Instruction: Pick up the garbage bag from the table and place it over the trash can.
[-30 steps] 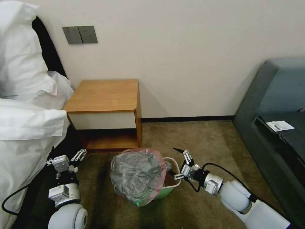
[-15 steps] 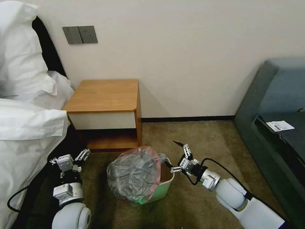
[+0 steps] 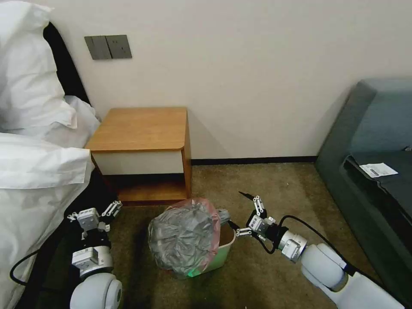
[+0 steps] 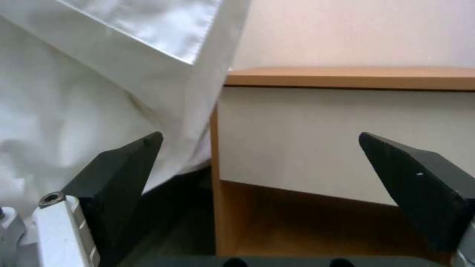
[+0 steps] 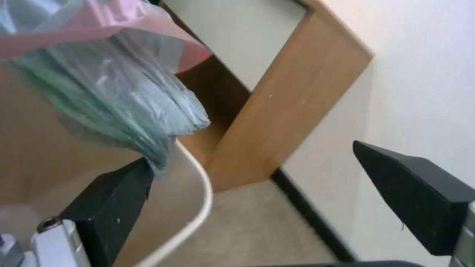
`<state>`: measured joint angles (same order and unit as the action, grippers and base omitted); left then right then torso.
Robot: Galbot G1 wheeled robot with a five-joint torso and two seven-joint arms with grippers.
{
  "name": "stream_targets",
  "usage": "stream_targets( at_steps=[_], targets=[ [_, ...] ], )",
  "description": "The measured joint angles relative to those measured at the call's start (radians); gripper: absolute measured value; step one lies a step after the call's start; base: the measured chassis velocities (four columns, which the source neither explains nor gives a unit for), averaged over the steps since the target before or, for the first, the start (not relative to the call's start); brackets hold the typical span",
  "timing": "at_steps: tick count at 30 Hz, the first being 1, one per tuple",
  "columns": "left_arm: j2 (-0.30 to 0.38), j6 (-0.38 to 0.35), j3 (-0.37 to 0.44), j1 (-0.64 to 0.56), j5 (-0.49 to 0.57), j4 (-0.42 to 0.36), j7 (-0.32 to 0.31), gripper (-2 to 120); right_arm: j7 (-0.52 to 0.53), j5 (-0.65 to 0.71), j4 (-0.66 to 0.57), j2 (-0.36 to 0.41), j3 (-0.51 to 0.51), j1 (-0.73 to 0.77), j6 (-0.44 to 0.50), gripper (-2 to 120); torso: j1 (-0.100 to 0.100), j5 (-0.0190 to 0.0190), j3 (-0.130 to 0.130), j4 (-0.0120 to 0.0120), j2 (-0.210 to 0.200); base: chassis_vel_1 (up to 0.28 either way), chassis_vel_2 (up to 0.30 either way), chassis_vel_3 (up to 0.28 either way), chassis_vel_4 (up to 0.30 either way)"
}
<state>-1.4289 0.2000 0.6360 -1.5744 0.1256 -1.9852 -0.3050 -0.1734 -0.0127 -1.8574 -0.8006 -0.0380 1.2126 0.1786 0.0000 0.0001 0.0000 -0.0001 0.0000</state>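
One garbage bag (image 3: pixel 183 240) shows, grey with a pinkish rim, bunched over one trash can (image 3: pixel 226 248). One nightstand (image 3: pixel 143 128) stands against the wall, with one white drawer front (image 3: pixel 139 162) and one lower shelf (image 3: pixel 148 191). Two robot arms reach in, each ending in one hand: the left hand (image 3: pixel 95 214) and the right hand (image 3: pixel 241 213), so two hands in all, each with two dark fingers spread apart. On the wall sits one grey switch plate (image 3: pixel 108 46) split into two panels. One white slip of paper (image 3: pixel 378 170) lies on one dark sofa (image 3: pixel 373 141).
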Motion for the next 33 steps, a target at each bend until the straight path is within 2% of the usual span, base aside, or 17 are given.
stream_targets(
  at_steps=[2,5,6,8,10,19,26,30,33],
  targets=[
    [0.0,0.0,-0.004,0.0,-0.003,0.001,0.0,99,-0.012,0.047,-0.01,0.014,0.016,-0.016,-0.037,100,0.0,0.0,0.0,0.0,0.0,0.0,0.0,0.0,0.0],
    [0.0,0.0,-0.014,-0.001,-0.009,0.007,0.0,99,-0.024,0.215,-0.038,0.067,0.085,-0.107,-0.165,100,0.0,0.0001,0.0,0.0002,0.0,0.0,0.0,0.0,0.0],
    [0.0,0.0,-0.014,-0.001,-0.009,0.007,0.0,99,-0.024,0.215,-0.038,0.067,0.085,-0.107,-0.165,100,0.0,0.0001,0.0,0.0002,0.0,0.0,0.0,0.0,0.0],
    [0.0,0.0,-0.021,0.001,-0.011,0.013,0.0,99,-0.06,0.307,-0.049,0.097,0.122,-0.171,-0.268,100,0.0,-0.0001,0.0,0.0004,0.0,0.0,0.0,0.0,0.0],
    [-0.001,0.0,-0.03,0.003,-0.013,0.018,0.0,99,-0.1,0.354,-0.041,0.12,0.166,-0.238,-0.32,100,0.0,-0.0001,0.0,0.0002,0.0,0.0,0.0,0.0,0.0],
    [-0.001,0.002,-0.05,0.006,-0.023,0.028,-0.001,99,-0.217,0.357,0.004,0.143,0.251,-0.341,-0.337,100,0.0,-0.0001,0.0,0.0001,0.0,0.0,0.0,0.0,0.0],
    [0.0,0.002,-0.068,0.007,-0.033,0.03,-0.002,99,-0.273,0.349,0.001,0.162,0.241,-0.351,-0.317,100,0.0,0.0001,0.0,0.0001,0.0,0.0,0.0,0.0,0.0],
    [0.001,-0.001,-0.081,0.008,-0.036,0.03,-0.002,99,-0.293,0.355,-0.04,0.19,0.172,-0.3,-0.295,100,0.0,0.0001,0.0,0.0,0.0,0.0,0.0,0.0,0.0],
    [0.011,-0.023,-0.095,0.004,-0.003,0.009,-0.002,99,-0.315,0.35,-0.078,0.199,0.031,-0.202,-0.253,100,0.0,-0.0001,0.0,0.0001,0.0,0.0,0.0,0.0,0.0]
  ],
)
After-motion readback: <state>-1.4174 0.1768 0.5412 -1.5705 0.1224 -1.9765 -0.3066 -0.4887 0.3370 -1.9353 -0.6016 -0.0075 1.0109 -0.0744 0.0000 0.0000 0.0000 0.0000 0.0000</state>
